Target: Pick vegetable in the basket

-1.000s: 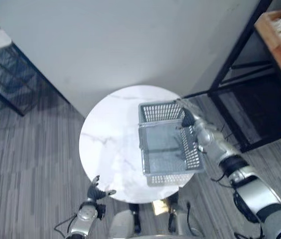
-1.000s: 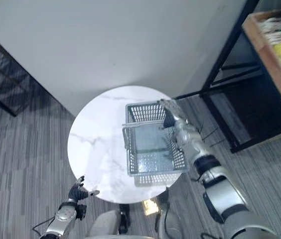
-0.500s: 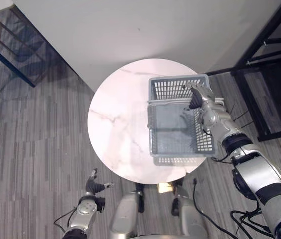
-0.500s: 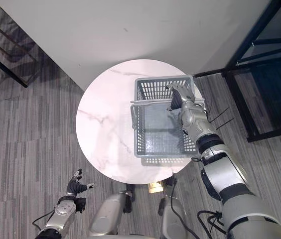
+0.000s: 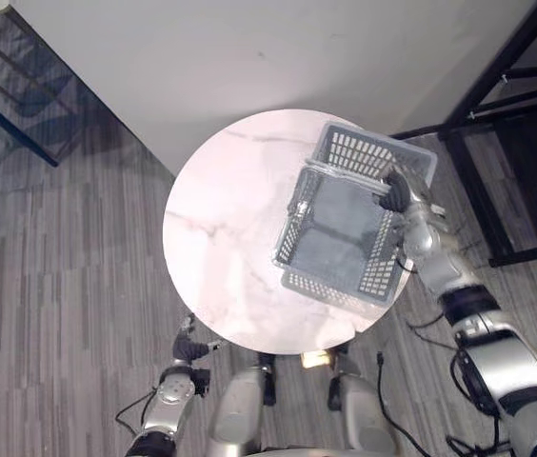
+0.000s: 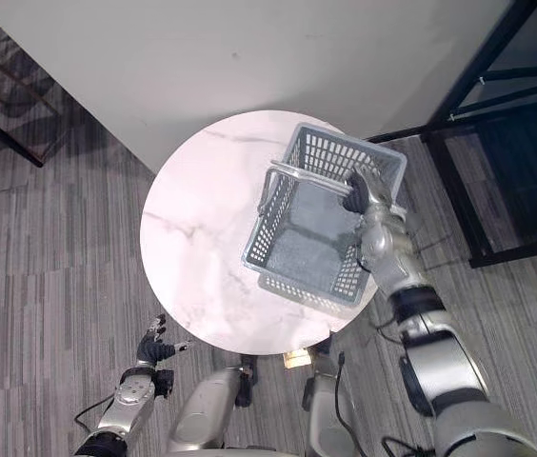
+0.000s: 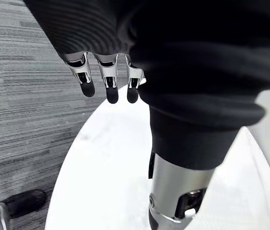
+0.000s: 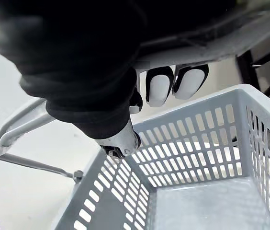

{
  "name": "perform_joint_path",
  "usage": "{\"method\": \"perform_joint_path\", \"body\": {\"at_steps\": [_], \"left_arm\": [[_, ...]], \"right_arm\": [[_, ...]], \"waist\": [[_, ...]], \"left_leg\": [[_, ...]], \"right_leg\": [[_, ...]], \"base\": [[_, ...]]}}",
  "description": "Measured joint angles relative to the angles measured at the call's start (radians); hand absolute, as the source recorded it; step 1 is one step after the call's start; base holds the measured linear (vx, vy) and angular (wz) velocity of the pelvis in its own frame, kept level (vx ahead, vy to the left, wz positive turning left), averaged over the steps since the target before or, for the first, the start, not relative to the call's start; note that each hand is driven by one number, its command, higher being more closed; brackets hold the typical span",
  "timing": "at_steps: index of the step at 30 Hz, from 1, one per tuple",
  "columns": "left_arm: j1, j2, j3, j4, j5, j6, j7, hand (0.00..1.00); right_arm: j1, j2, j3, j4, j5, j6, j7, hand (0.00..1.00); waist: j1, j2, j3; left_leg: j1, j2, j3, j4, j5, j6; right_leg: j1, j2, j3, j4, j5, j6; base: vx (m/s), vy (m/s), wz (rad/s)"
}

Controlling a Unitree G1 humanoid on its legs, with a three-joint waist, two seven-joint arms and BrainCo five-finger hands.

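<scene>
You are looking down on a grey plank floor (image 5: 59, 286) that runs up to a white wall (image 5: 249, 48). A black metal rack (image 5: 493, 74) stands at the far right.

The round white marble bench (image 5: 221, 248) sits in the middle, close to the wall.

On the bench's right half is the grey slotted basket (image 5: 368, 152), turned askew. Its far right corner reaches out past the bench's edge. A shadow lies under its near end, so you cannot tell whether it rests flat or is held slightly clear. One handle bar crosses its far left side.

Your right hand (image 5: 404, 198) is at the basket's far right rim. In the right wrist view its fingers (image 8: 161, 86) curl over a grey bar of the basket while the thumb reaches down inside the corner, so the hand is clamped on the basket.

Your left hand (image 6: 149, 350) hangs low by the bench's near left edge. Its fingers (image 7: 107, 81) are straight and loose, holding nothing.
</scene>
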Motion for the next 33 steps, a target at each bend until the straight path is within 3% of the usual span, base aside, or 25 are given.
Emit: {"method": "perform_joint_path", "body": {"at_steps": [2,5,9,13,19,23,27,28,30,31,33], "left_arm": [[0.015,0.001,0.026,-0.014,0.008,0.001,-0.004,0.00],[0.036,0.001,0.039,-0.018,0.009,0.005,-0.006,0.00],[0.089,0.001,0.073,-0.036,0.035,0.017,-0.020,0.00],[0.118,-0.001,0.078,-0.058,0.050,0.025,-0.029,0.00],[0.128,0.002,0.104,-0.074,0.052,0.025,-0.047,0.00],[0.155,-0.004,0.114,-0.076,0.052,0.025,-0.047,0.00],[0.164,-0.009,0.115,-0.128,0.052,0.025,-0.046,0.00],[0.149,-0.011,0.116,-0.131,0.052,0.025,-0.045,0.00],[0.133,-0.014,0.110,-0.130,0.051,0.025,-0.045,0.00],[0.135,-0.012,0.107,-0.131,0.051,0.025,-0.045,0.00],[0.140,-0.005,0.102,-0.133,0.051,0.026,-0.046,0.00]], "right_arm": [[0.114,0.012,-0.041,-0.068,0.092,-0.005,0.006,1.00],[0.276,0.024,-0.137,-0.165,0.198,-0.013,0.016,1.00],[0.436,0.052,-0.241,-0.242,0.350,-0.036,0.047,1.00],[0.551,0.090,-0.300,-0.283,0.450,-0.057,0.079,1.00],[0.620,0.150,-0.316,-0.278,0.500,-0.064,0.118,1.00],[0.639,0.191,-0.304,-0.276,0.514,-0.063,0.132,1.00],[0.642,0.216,-0.286,-0.277,0.526,-0.064,0.133,1.00],[0.641,0.219,-0.275,-0.277,0.533,-0.064,0.133,1.00],[0.644,0.223,-0.264,-0.277,0.535,-0.063,0.133,1.00],[0.654,0.228,-0.264,-0.276,0.534,-0.063,0.132,1.00],[0.673,0.236,-0.264,-0.276,0.535,-0.066,0.132,1.00]], "waist": [[-0.020,-0.025,-0.014],[-0.027,-0.044,-0.043],[-0.063,-0.070,-0.124],[-0.085,-0.071,-0.165],[-0.089,-0.073,-0.184],[-0.076,-0.073,-0.184],[-0.072,-0.096,-0.178],[-0.073,-0.095,-0.176],[-0.070,-0.094,-0.174],[-0.069,-0.095,-0.175],[-0.070,-0.108,-0.185]], "left_leg": [[0.012,-0.001,0.013,0.002,-0.007,0.003],[0.046,0.000,0.028,0.000,-0.018,0.002],[0.082,0.001,0.059,-0.016,-0.026,0.002],[0.124,0.003,0.092,-0.014,-0.046,0.001],[0.153,0.000,0.140,0.001,-0.058,0.005],[0.173,0.020,0.201,0.067,-0.099,0.013],[0.119,0.038,0.250,0.171,-0.137,0.044],[0.090,0.048,0.260,0.167,-0.122,0.069],[0.062,0.054,0.246,0.152,-0.083,0.077],[0.053,0.051,0.226,0.151,-0.068,0.077],[0.022,0.034,0.188,0.148,-0.033,0.077]], "right_leg": [[0.006,-0.001,0.017,0.000,-0.007,-0.001],[0.031,0.001,0.032,0.001,-0.020,0.004],[0.038,0.003,0.064,0.009,-0.028,0.006],[0.065,0.003,0.097,0.009,-0.031,0.010],[0.065,0.003,0.146,0.030,-0.037,0.024],[0.064,0.020,0.204,0.074,-0.036,0.027],[0.010,0.026,0.247,0.133,-0.020,0.054],[-0.042,0.019,0.208,0.227,-0.061,0.057],[-0.112,-0.004,0.116,0.578,-0.222,0.001],[-0.097,-0.025,0.100,0.757,-0.301,0.013],[-0.028,-0.059,0.116,0.878,-0.362,0.069]], "base": [[0.00,0.017,-0.17],[0.00,0.016,-0.15],[0.03,0.014,-0.20],[0.00,0.039,-0.27],[-0.04,0.032,-0.24],[-0.06,0.044,-0.46],[-0.18,0.057,-0.31],[-0.23,0.029,0.02],[-0.22,-0.007,0.25],[-0.13,-0.069,0.38],[-0.09,-0.129,0.55]]}}
